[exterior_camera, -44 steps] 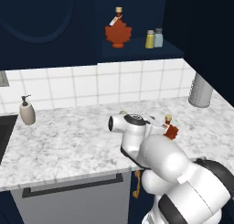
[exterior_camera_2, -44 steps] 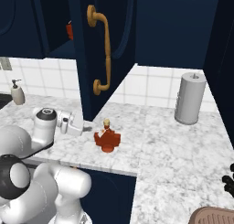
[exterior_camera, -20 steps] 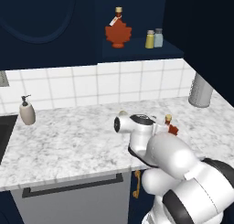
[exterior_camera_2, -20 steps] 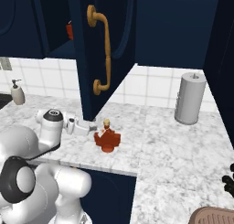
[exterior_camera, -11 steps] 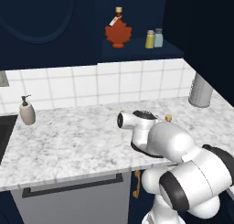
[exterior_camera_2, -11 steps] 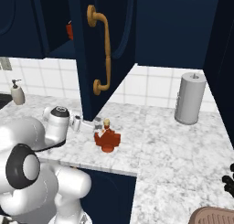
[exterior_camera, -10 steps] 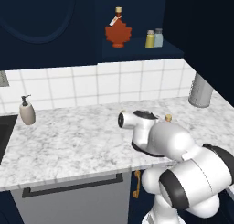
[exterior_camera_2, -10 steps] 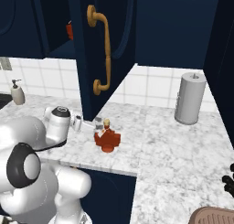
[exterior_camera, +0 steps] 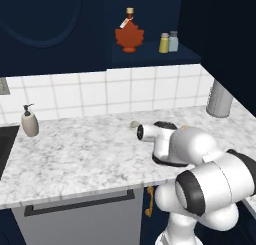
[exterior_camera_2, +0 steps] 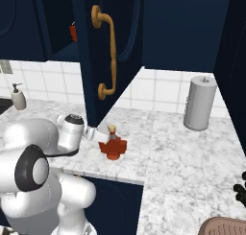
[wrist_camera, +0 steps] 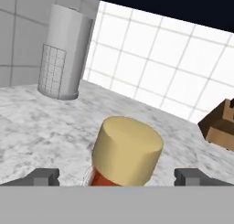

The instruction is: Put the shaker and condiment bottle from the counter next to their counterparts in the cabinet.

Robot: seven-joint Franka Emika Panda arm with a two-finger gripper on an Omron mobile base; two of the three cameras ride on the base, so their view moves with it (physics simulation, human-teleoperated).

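The condiment bottle [exterior_camera_2: 112, 146] stands upright on the marble bench [exterior_camera_2: 182, 147], near its front edge and just below the open cabinet door [exterior_camera_2: 108, 47], and it's right in the sights now: in the hand view its tan cap [wrist_camera: 127, 151] sits dead centre between the two dark fingertips [wrist_camera: 43, 176], which stand wide apart on either side and touch nothing. So the hand [exterior_camera_2: 102, 135] is open and empty, level with the bottle's neck and just beside it. I'd judge this bottle a rigid, smooth, glassy thing, light enough but top-narrow and broad in the leaf, so it could tip or twist if nudged off centre; the short neck under the cap looks like the surest place to close on, with the flat leaf body a slippery second choice. Compared with a couple of seconds ago, the arm has swung right along the bench and closed most of the gap, from well short of the bottle to right up against it, while the bottle itself hasn't budged. Up in the cabinet [exterior_camera: 150, 54], the twin leaf bottle [exterior_camera: 129, 35] waits on the shelf, with the yellow-green shaker [exterior_camera: 164, 42] already standing touching-close beside the pale blue-grey shaker [exterior_camera: 173, 41]. Off at the bench's far corner stands the grey canister [exterior_camera_2: 200, 103].
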